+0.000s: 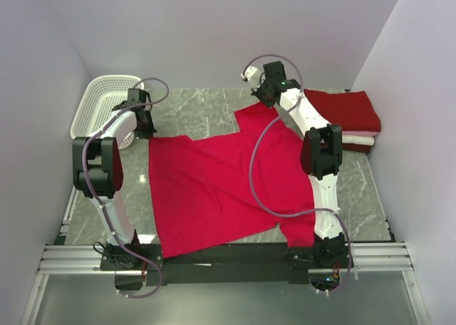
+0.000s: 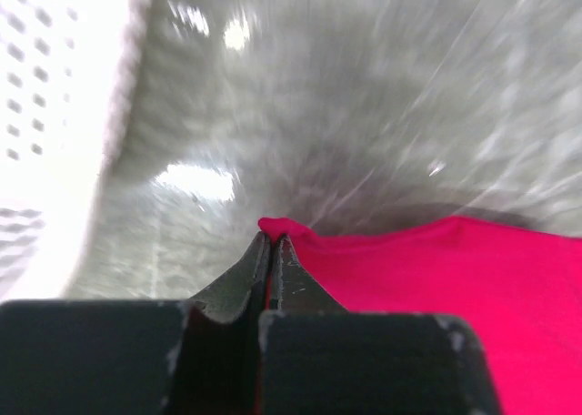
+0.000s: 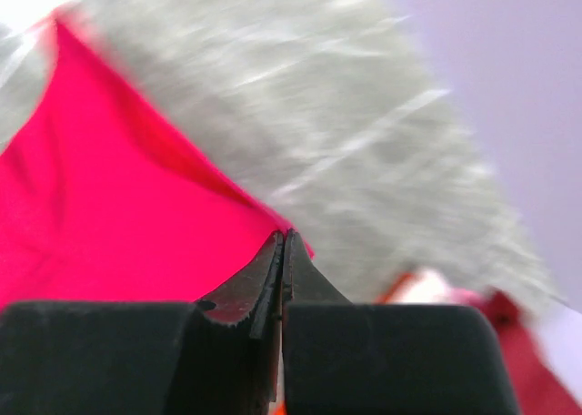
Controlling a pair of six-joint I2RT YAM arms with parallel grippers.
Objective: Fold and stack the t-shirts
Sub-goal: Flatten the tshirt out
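A bright pinkish-red t-shirt (image 1: 214, 189) lies spread out on the marble table. My left gripper (image 1: 146, 131) is at the shirt's far left corner. In the left wrist view its jaws (image 2: 273, 242) are shut on a fold of the red cloth (image 2: 436, 269). My right gripper (image 1: 258, 97) is at the far right corner, and its jaws (image 3: 284, 237) are shut on the cloth's edge (image 3: 109, 178). A folded crimson t-shirt (image 1: 343, 110) sits on a stack of folded pink, white and red t-shirts (image 1: 360, 135) at the back right.
A white lattice basket (image 1: 103, 100) stands at the back left, close to my left arm. Walls enclose the table on the left, back and right. A metal rail (image 1: 228, 257) with the arm bases runs along the near edge.
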